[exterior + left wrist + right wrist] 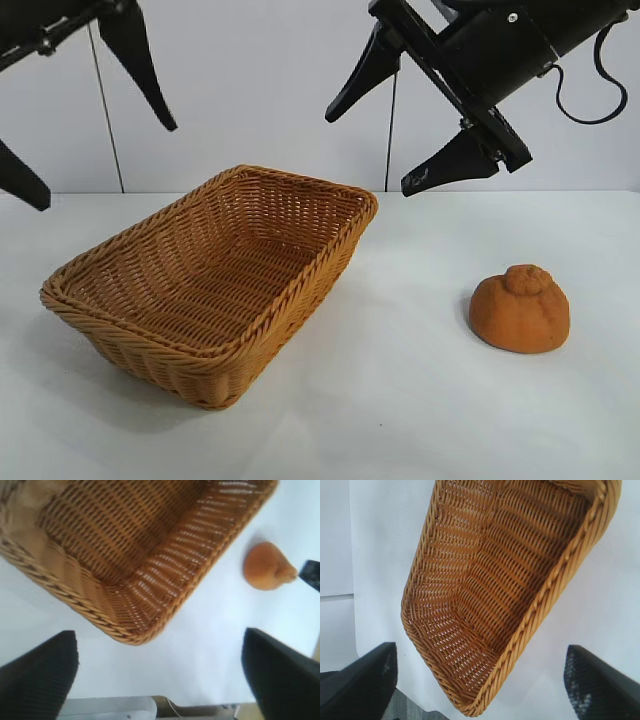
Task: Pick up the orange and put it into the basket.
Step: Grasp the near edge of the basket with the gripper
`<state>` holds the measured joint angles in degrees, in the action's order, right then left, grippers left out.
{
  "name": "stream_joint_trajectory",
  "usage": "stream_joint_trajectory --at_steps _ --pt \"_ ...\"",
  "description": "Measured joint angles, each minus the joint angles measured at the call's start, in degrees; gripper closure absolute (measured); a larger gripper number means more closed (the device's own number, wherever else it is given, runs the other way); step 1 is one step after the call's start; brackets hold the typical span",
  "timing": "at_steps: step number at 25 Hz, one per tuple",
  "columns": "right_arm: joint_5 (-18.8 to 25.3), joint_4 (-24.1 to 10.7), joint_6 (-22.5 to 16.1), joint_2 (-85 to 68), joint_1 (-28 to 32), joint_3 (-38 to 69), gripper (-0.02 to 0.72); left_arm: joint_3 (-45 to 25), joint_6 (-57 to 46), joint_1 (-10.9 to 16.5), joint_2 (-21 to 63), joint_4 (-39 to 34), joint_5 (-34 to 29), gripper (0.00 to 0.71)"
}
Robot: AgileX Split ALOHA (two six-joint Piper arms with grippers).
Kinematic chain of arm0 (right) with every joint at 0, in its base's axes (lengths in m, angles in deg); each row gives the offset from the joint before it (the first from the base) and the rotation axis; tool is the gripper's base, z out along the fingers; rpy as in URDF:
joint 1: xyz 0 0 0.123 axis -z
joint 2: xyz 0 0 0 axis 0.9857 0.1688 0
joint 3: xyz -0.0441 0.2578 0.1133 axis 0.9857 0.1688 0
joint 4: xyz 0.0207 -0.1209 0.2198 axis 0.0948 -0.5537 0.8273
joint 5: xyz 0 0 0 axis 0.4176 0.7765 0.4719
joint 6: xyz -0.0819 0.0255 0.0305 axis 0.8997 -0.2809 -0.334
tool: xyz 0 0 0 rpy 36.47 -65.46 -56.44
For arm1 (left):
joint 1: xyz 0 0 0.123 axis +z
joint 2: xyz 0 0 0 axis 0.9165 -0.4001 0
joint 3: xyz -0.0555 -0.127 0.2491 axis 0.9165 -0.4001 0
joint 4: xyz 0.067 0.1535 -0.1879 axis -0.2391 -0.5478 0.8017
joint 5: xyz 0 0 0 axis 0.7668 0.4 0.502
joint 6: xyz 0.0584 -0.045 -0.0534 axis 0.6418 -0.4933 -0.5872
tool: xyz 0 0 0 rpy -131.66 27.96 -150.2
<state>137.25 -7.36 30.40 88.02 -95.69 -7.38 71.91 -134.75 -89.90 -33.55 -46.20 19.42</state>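
Observation:
The orange (520,309), a dull-orange lumpy dome with a knob on top, sits on the white table at the right. It also shows in the left wrist view (266,567). The basket (215,290), tan-orange wicker with a braided rim, stands empty at the centre-left; it also shows in the left wrist view (150,595) and the right wrist view (520,645). My right gripper (368,150) is open and empty, high above the table between the basket's far end and the orange. My left gripper (100,165) is open and empty, raised at the far left above the basket.
The white table (400,400) has bare surface between the basket and the orange. A white wall stands behind. The table's edge shows in the left wrist view (150,700).

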Motion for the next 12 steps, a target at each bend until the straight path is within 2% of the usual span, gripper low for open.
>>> stream_joint_trajectory --at_steps 4,12 --pt "0.0 0.0 0.0 0.0 0.0 0.0 0.084 0.0 -9.3 -0.8 -3.0 -5.5 1.4 0.08" --pt "0.0 0.0 0.0 0.0 0.0 0.0 0.084 0.0 -17.3 -0.8 -9.6 -6.2 2.7 0.08"
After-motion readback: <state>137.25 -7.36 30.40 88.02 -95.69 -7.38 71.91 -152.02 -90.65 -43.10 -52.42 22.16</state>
